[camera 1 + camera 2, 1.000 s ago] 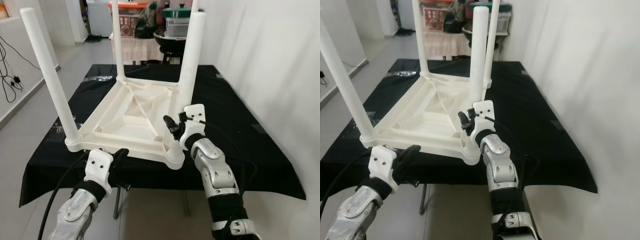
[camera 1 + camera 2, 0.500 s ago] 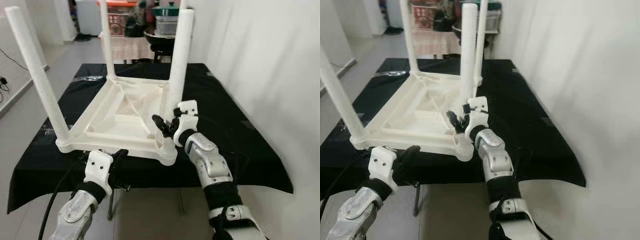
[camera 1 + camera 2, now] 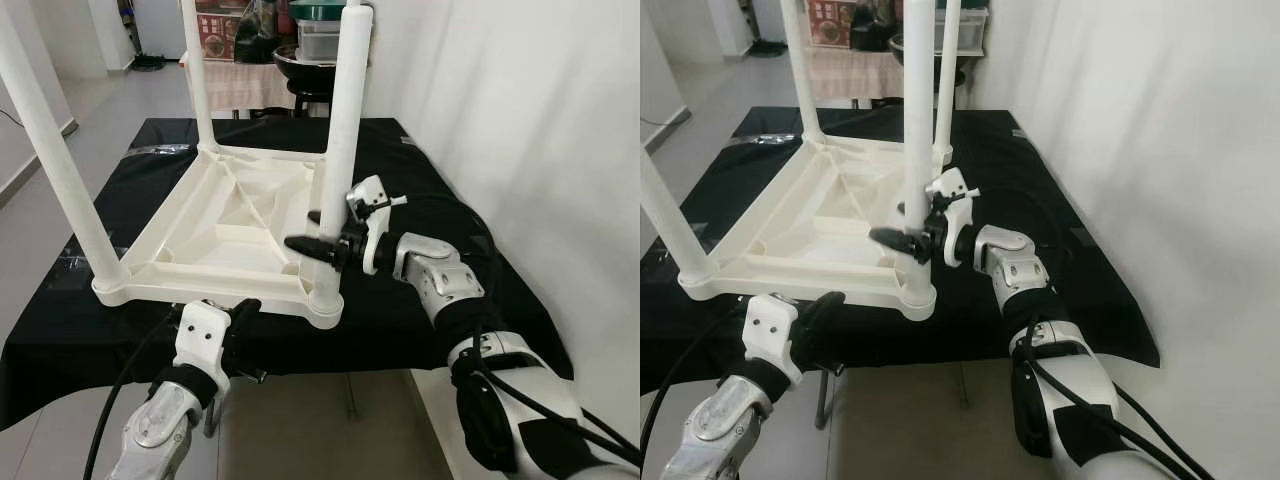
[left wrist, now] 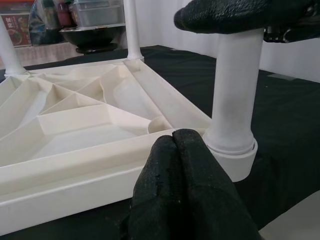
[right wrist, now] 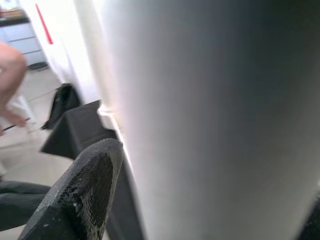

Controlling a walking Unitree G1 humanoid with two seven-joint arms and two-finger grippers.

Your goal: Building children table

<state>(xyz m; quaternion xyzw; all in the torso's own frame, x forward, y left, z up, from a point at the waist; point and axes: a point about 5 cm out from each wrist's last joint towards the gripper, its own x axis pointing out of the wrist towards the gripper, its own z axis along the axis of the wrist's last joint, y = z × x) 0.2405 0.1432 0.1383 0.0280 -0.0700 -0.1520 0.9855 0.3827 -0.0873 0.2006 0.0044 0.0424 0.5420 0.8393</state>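
The children table (image 3: pixel 235 230) lay upside down on the black worktop (image 3: pixel 440 215), legs up. Your right gripper (image 3: pixel 322 243) had its fingers clamped around the near leg (image 3: pixel 335 150) low down; turn it about its axis. Left gripper (image 3: pixel 238 322), fingers closed, sat at the near rim, which overhung the worktop edge. Wall close on the right.

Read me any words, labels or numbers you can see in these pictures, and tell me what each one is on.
None can be read.
The red box in the back room has print on its front, too small and blurred to read.
The white table, its legs, the black cloth and both grippers carry no visible text.
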